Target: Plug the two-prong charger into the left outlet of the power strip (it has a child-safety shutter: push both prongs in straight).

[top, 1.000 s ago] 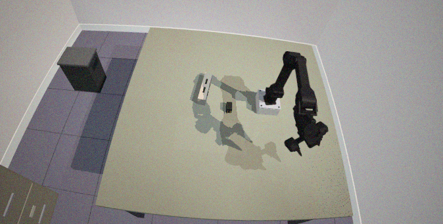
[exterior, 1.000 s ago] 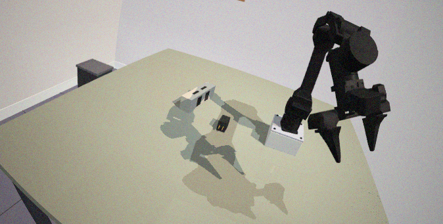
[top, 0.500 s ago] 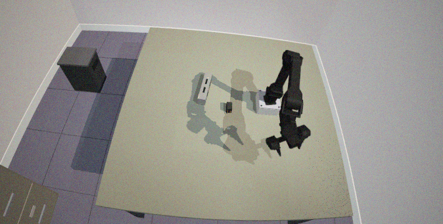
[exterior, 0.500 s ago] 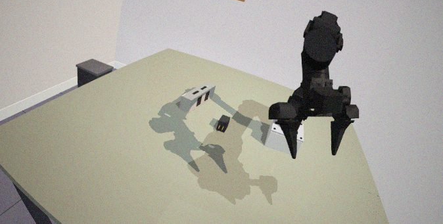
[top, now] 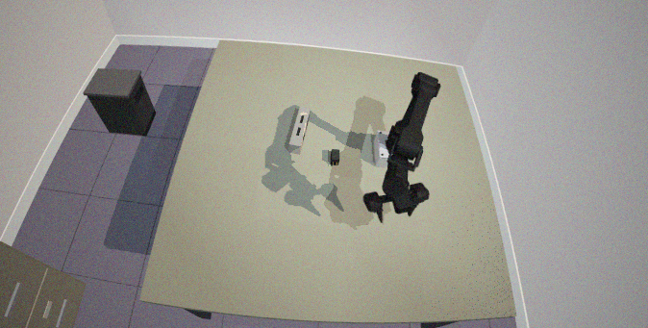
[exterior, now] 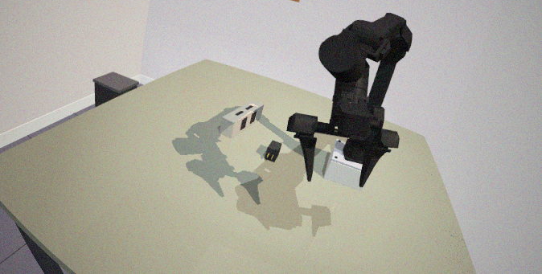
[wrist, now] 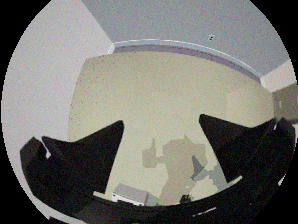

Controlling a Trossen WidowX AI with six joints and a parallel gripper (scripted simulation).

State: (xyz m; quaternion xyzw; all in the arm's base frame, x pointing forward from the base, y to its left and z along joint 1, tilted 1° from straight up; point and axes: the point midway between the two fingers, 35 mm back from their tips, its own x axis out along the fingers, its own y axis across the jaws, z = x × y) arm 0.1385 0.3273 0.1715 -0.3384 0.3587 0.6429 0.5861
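The small black charger (top: 335, 156) (exterior: 273, 150) (wrist: 185, 199) lies on the table (top: 231, 251) (exterior: 133, 218). Its two brass prongs face the exterior view, away from the power strip. The white power strip (top: 297, 140) (exterior: 236, 128) stands beyond the charger, toward the left and back, with dark openings on its top and on its front side. Which one is the left outlet I cannot tell. My gripper (top: 396, 218) (exterior: 335, 183) (wrist: 161, 121) is wide open and empty. It hangs above the table, to the right of the charger, with its fingers pointing down.
The white arm base (top: 382, 151) (exterior: 343, 173) (wrist: 131, 194) stands right of the charger, partly hidden by the arm. Shadows of the arm fall around the charger and strip. A dark cabinet (top: 122, 107) (exterior: 114, 85) stands on the floor beyond the table's left edge.
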